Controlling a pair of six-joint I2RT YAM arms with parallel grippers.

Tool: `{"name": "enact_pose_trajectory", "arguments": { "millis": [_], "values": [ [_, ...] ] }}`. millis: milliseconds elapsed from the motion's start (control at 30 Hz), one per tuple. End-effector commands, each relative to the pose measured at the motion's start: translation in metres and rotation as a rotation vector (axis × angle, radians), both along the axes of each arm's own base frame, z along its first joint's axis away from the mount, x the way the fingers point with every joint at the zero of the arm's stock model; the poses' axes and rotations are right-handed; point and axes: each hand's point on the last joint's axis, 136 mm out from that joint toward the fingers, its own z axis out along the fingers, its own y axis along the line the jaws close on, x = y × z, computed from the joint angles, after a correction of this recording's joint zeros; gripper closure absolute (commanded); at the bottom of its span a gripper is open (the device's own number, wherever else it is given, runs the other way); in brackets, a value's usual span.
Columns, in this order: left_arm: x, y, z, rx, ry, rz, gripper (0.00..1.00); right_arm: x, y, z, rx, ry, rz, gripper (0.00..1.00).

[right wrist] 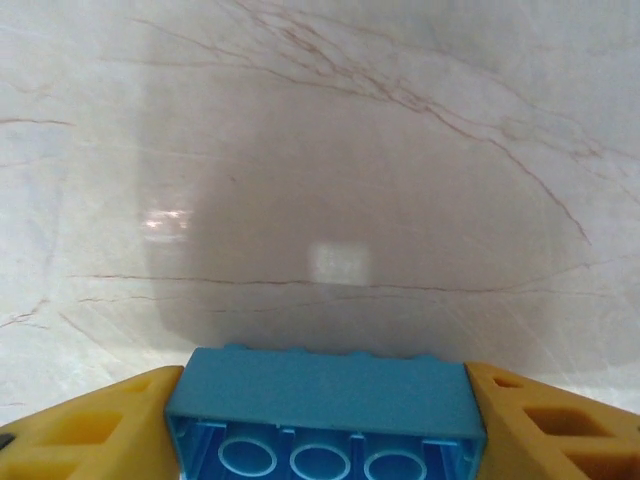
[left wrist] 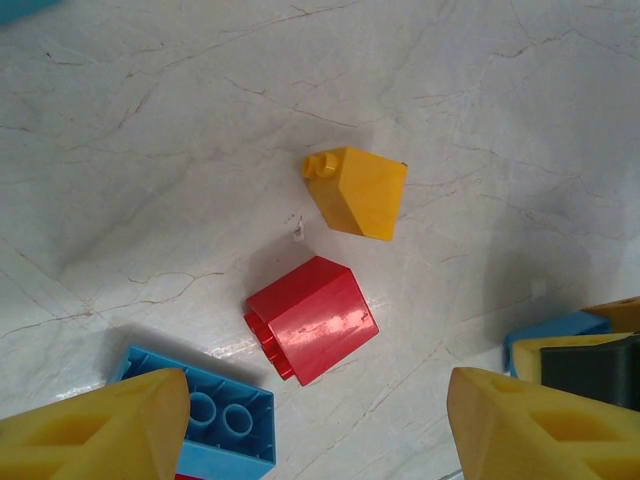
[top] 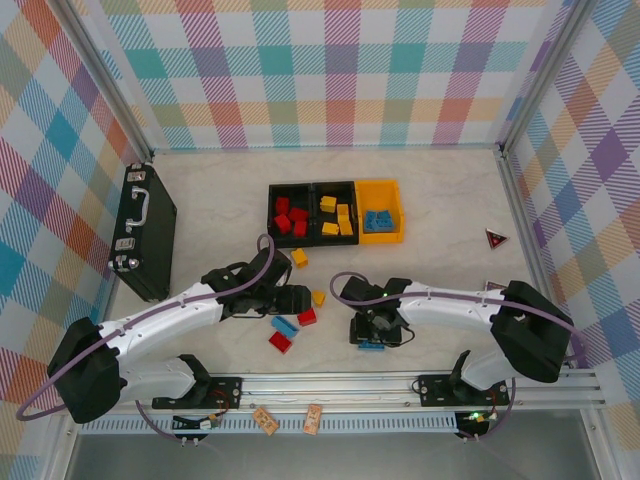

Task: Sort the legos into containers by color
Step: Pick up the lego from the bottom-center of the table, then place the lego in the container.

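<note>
The table (top: 440, 270) is a pale marble-patterned surface with thin brown veins. It is boxed in by walls (top: 330, 70) of pastel plaid cloth on metal posts. A black briefcase (top: 145, 230) lies at the left and a small red-and-black triangle (top: 496, 238) at the right. The 3 joined bins (top: 313, 190) stand in a left-to-right row at the far centre: red bricks in the left black one, yellow in the middle black one, blue in the orange-yellow one. Near centre-right, the right gripper (right wrist: 320, 400) pinches a blue brick (right wrist: 320, 385) by its 2 short ends. The brick's long axis runs left to right from finger to finger, its hollow underside with 3 round tubes faces the wrist camera, and its studs point away. Whether it rests on the table or hangs just above it cannot be told. The left gripper (left wrist: 315, 405), near centre-left, has its fingers spread with nothing between them. It hangs over loose pieces: a red brick (left wrist: 312, 318) with studs towards the near left, a yellow sloped brick (left wrist: 358, 190) just beyond it, and a second blue brick (left wrist: 205, 420) hollow side up beside one finger.
</note>
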Motion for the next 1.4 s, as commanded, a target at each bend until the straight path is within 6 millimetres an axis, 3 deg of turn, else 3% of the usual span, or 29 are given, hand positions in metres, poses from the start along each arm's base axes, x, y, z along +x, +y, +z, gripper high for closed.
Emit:
{"name": "enact_pose_trajectory", "arguments": {
  "millis": [0,200,433,600,733,967,1167,1367],
  "values": [
    [0.001,0.0,0.001,0.0,-0.013,0.01,0.31,0.011,0.004,0.016,0.003,-0.055,0.017,0.4],
    [0.007,-0.004,0.009,-0.022,-0.035,0.026,0.32,0.053,0.001,0.056,0.059,-0.166,0.004,0.4],
    [0.025,-0.013,0.031,-0.061,-0.109,0.059,0.32,0.138,-0.01,0.117,0.156,-0.345,-0.061,0.39],
    [0.04,-0.016,0.051,-0.072,-0.171,0.088,0.32,0.195,-0.022,0.14,0.195,-0.41,-0.128,0.39],
    [0.046,-0.022,0.055,-0.081,-0.175,0.089,0.32,0.239,-0.029,0.141,0.199,-0.418,-0.182,0.39],
    [0.045,-0.018,0.053,-0.078,-0.171,0.11,0.32,0.299,-0.031,0.12,0.178,-0.385,-0.239,0.39],
    [0.045,-0.013,0.054,-0.073,-0.185,0.124,0.32,0.334,-0.033,0.105,0.152,-0.361,-0.27,0.38],
    [0.044,-0.01,0.046,-0.06,-0.17,0.131,0.31,0.357,-0.039,0.09,0.114,-0.335,-0.3,0.36]
  ]
}}
